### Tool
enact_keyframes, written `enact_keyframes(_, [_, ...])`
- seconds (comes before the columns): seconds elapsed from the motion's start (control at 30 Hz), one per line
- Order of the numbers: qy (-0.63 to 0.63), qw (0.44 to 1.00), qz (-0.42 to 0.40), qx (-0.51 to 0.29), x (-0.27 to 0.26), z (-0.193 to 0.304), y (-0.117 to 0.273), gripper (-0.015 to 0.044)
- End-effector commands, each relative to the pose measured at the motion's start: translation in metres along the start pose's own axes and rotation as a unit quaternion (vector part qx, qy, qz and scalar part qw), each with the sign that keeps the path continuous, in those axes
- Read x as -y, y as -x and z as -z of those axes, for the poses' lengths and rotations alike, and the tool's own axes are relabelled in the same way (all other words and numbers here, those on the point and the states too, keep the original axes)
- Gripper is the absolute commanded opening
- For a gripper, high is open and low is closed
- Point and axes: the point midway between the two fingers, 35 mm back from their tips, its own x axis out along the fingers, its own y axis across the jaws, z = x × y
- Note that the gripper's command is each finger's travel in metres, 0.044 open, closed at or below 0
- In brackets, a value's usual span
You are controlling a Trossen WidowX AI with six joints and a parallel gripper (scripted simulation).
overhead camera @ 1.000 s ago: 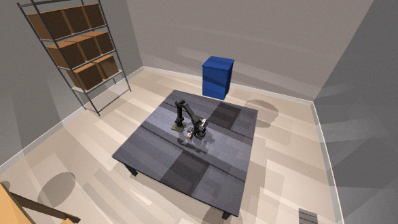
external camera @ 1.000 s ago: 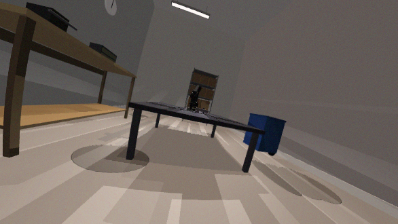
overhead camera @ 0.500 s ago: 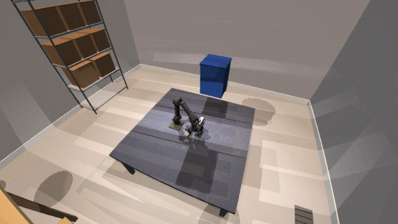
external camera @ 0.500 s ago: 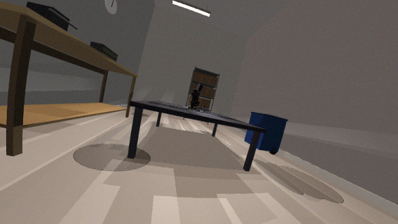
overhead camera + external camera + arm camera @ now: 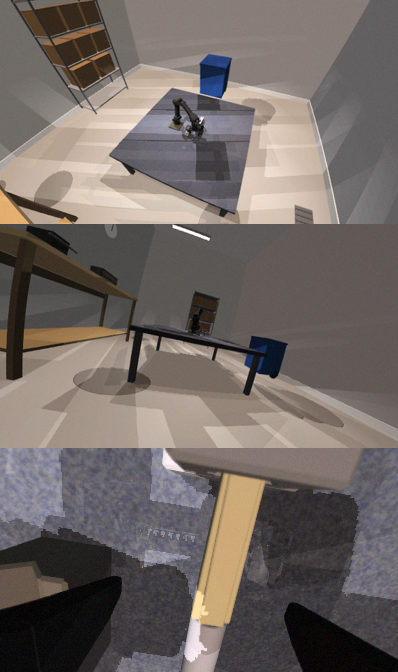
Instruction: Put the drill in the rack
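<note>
My gripper [image 5: 204,594] [image 5: 200,132] is open and empty, its dark fingers wide apart. In the wrist view a yellow, flat-sided bar [image 5: 232,548] runs down from a grey block [image 5: 270,465] at the top. A grey round shaft [image 5: 204,655] continues from its lower end, passing between the two fingers with a gap on each side. I take the bar and shaft for the key or drill, but cannot tell which. At the left, partly behind a finger, is a dark block [image 5: 85,555] with a tan piece [image 5: 20,582]. I cannot identify the rack.
The arm stands on a dark table [image 5: 156,156] [image 5: 200,341]. Faint clear outlines show on the tabletop beyond the bar. A blue bin [image 5: 214,78] [image 5: 278,354] and a shelf with boxes [image 5: 81,75] stand off the table. A wooden bench [image 5: 81,276] stands to one side.
</note>
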Motion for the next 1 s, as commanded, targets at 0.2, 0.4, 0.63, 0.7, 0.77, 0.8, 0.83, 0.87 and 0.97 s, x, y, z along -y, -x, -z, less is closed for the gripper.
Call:
enact_keyframes(0.2, [-0.002, 1.0, 0.0, 0.0, -0.0003, -0.006, -0.0024, 0.044])
enact_keyframes(0.4, [-0.002, 1.0, 0.0, 0.0, -0.0006, -0.0088, -0.0037, 0.044])
enact_keyframes(0.63, [0.0, 1.0, 0.001, 0.001, 0.0003, -0.0067, -0.0023, 0.0256])
enact_keyframes(0.7, [0.0, 1.0, 0.001, 0.001, 0.0003, -0.0067, -0.0023, 0.0204])
enact_keyframes(0.77, [0.0, 1.0, 0.001, 0.001, 0.0003, -0.0067, -0.0023, 0.0151])
enact_keyframes(0.8, [0.0, 1.0, 0.001, 0.001, 0.0003, -0.0067, -0.0023, 0.0125])
enact_keyframes(0.83, [0.0, 1.0, 0.001, 0.001, 0.0003, -0.0067, -0.0023, 0.0099])
enact_keyframes(0.87, [0.0, 1.0, 0.001, 0.001, 0.0003, -0.0067, -0.0023, 0.0072])
enact_keyframes(0.97, [0.0, 1.0, 0.001, 0.001, 0.0003, -0.0067, -0.0023, 0.0013])
